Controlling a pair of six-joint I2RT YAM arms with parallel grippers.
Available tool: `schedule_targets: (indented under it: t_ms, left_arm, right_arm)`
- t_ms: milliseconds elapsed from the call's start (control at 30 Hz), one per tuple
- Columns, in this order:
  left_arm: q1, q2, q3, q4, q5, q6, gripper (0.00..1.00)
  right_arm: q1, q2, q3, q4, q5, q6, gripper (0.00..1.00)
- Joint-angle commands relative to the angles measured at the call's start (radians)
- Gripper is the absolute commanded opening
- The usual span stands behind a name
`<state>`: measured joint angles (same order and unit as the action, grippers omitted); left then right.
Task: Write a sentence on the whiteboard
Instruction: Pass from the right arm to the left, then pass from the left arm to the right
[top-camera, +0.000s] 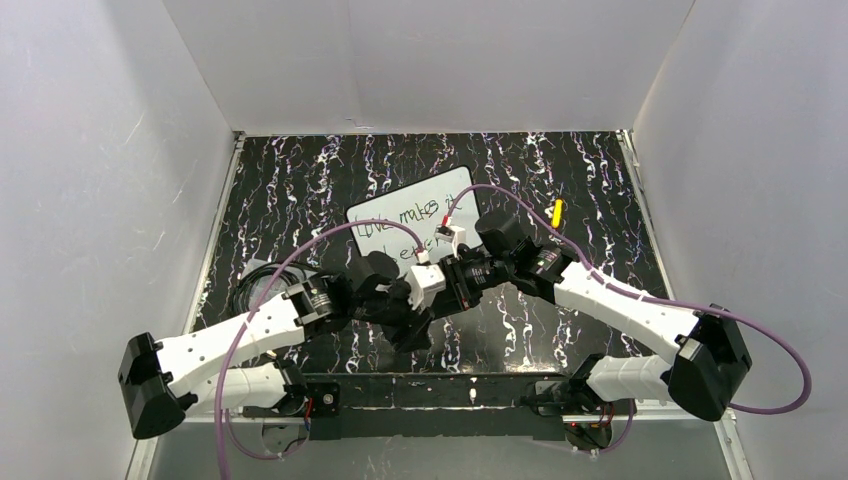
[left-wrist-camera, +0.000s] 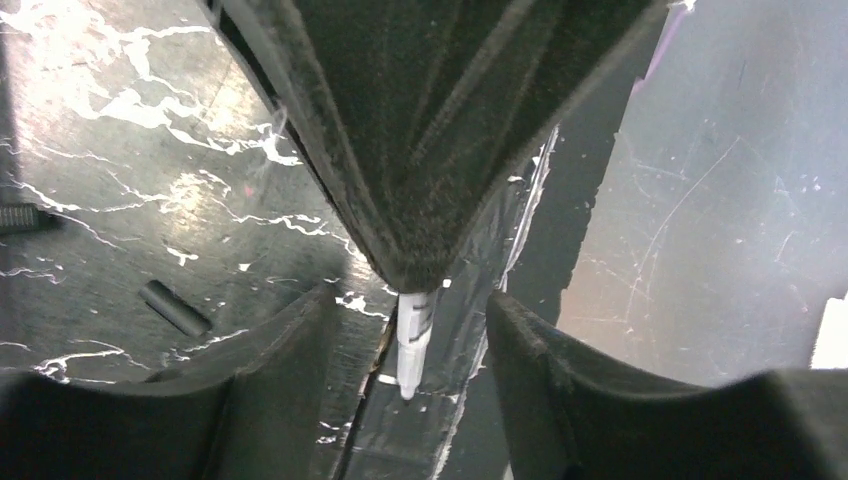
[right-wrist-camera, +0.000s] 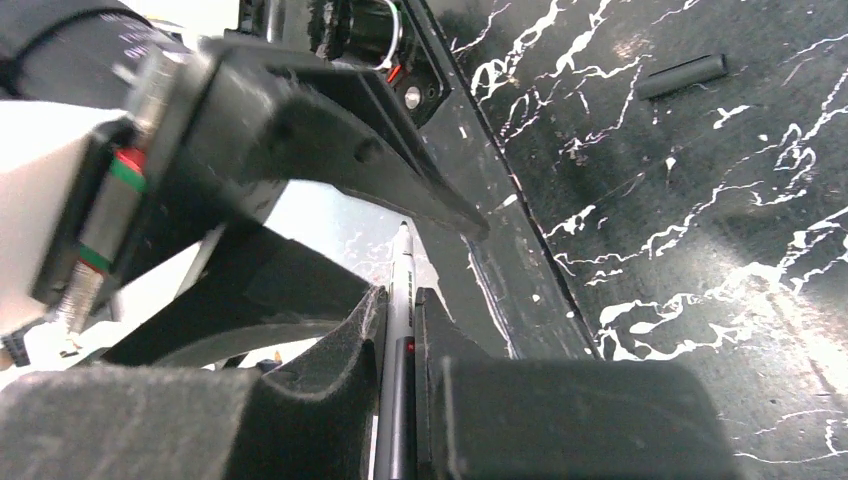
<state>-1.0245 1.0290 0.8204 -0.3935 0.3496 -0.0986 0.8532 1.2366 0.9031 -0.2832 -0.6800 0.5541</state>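
A pen is clenched between the right jaws; its protruding end is flanked by the released left jaws.

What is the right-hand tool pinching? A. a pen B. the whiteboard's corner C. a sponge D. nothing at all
A: the right wrist view shows the right tool closed on a slim pen, with the pen's tip poking out ahead of it.
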Motion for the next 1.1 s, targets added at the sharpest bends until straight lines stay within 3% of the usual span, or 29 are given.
schedule_targets:
  t_ms: [0, 67, 133, 233, 300, 433, 633, 767, 933, 1067]
  left_arm:
    - [-0.046, 0.014, 0.035, 0.021, -0.051, 0.010, 0.41]
    - [-0.066, 0.006, 0.020, 0.057, -0.061, -0.003, 0.19]
    - [-0.071, -0.005, -0.005, 0.095, -0.086, -0.039, 0.00]
    - [-0.070, -0.020, -0.043, 0.130, -0.112, -0.097, 0.00]
    - [-0.070, -0.036, -0.075, 0.169, -0.115, -0.139, 0.00]
    - [-0.069, -0.057, -0.114, 0.237, -0.114, -0.208, 0.00]
    - [-0.069, -0.058, -0.149, 0.327, -0.104, -0.291, 0.00]
    - [-0.069, -0.052, -0.155, 0.339, -0.094, -0.313, 0.00]
    - [-0.069, -0.045, -0.155, 0.337, -0.075, -0.316, 0.00]
    - [-0.070, -0.040, -0.150, 0.330, -0.072, -0.319, 0.00]
  right_arm:
    - [0.007, -0.032, 0.000, 0.047, -0.070, 0.018, 0.01]
    - [0.007, -0.043, -0.005, 0.042, -0.048, 0.018, 0.03]
    - [0.007, -0.070, -0.013, 0.043, -0.001, 0.025, 0.15]
    - [0.006, -0.128, -0.042, 0.062, 0.098, 0.070, 0.42]
    - [0.004, -0.170, -0.073, 0.091, 0.136, 0.096, 0.54]
    - [0.002, -0.232, -0.152, 0.174, 0.173, 0.175, 0.63]
    - [0.001, -0.303, -0.275, 0.354, 0.201, 0.292, 0.55]
    - [0.001, -0.328, -0.305, 0.412, 0.235, 0.316, 0.40]
    - [0.001, -0.346, -0.331, 0.468, 0.274, 0.334, 0.38]
    - [0.001, -0.342, -0.347, 0.492, 0.285, 0.347, 0.18]
